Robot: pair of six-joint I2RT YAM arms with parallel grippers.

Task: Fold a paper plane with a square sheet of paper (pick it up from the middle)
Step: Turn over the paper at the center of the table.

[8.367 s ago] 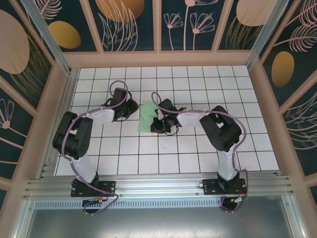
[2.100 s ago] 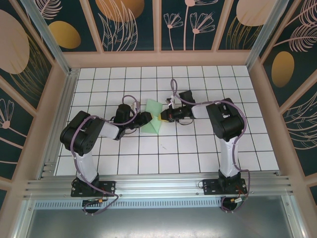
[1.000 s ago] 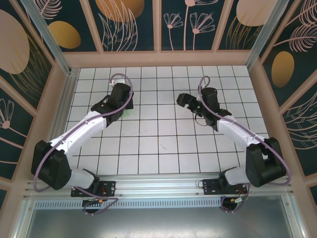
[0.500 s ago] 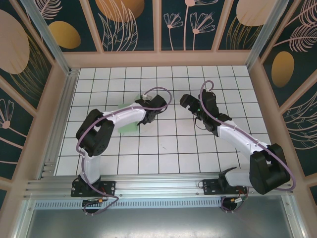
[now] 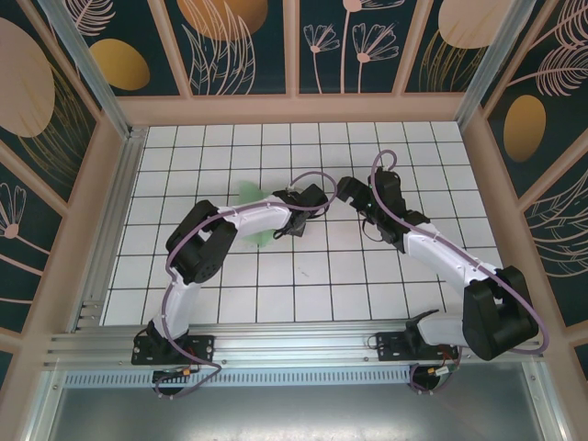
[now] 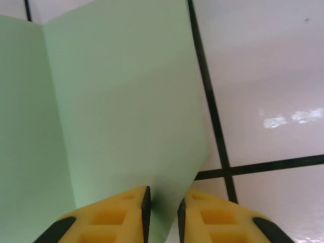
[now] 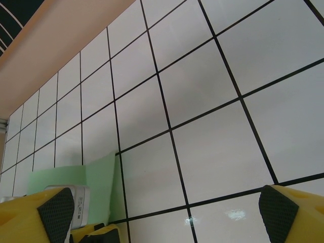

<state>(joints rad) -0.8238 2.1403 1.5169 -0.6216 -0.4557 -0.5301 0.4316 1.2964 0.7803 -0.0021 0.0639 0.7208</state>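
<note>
The left end effector [image 5: 292, 219] has been swung further right across the desk [image 5: 312, 276] since half a second ago, and the pale mint-green sheet of paper [image 5: 253, 196] has been carried along toward the middle tiles. In the left wrist view the yellow fingers [image 6: 126, 212] are seen pinched almost together on the sheet's [image 6: 121, 101] near edge, and a straight crease is seen up the sheet's left part. The right end effector [image 5: 345, 190] is held just right of the sheet, apart from it. Its fingertips [image 7: 53, 207] are spread wide over bare tiles, with the green sheet [image 7: 101, 177] caught at lower left.
</note>
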